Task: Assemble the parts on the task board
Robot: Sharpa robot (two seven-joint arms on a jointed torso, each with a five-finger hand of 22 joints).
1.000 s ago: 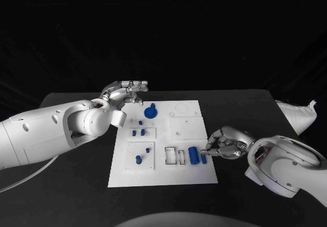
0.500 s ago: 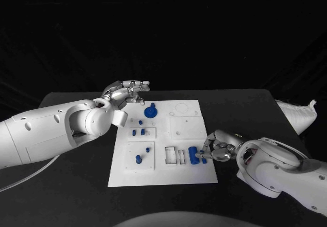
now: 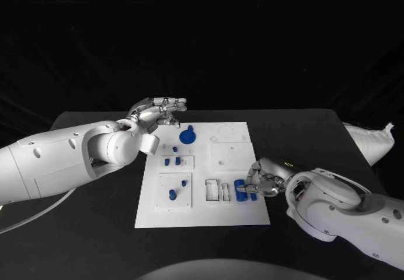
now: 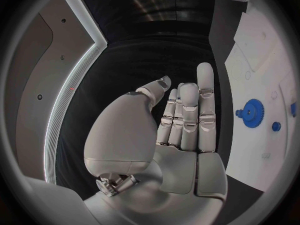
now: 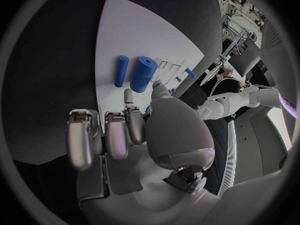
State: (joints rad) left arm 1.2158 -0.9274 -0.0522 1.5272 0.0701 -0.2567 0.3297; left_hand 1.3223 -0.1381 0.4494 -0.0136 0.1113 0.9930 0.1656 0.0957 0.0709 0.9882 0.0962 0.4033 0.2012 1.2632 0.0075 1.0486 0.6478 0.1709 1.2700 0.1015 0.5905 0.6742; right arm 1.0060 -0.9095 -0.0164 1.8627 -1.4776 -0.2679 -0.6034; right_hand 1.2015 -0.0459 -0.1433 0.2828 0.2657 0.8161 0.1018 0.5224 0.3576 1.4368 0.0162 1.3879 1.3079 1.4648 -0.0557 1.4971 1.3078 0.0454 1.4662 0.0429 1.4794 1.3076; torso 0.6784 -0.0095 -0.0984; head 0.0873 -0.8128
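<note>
Right hand (image 3: 259,182) now closer — at upright-lying blue cylinder (image 3: 240,190), lengthwise along board (image 3: 202,216).

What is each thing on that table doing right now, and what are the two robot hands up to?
Left robot hand: held up above the board's far left corner, fingers apart, holding nothing.
Right robot hand: fingers curled, fingertips at the thick blue cylinder.
Thick blue cylinder: lying flat on the board.
Thin blue cylinder: lying beside it.
Blue gear: on the board, untouched.
Task board: flat on the table.

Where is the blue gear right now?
Head view: the gear lies at the board's far end, left of centre, just right of the left hand.
</note>
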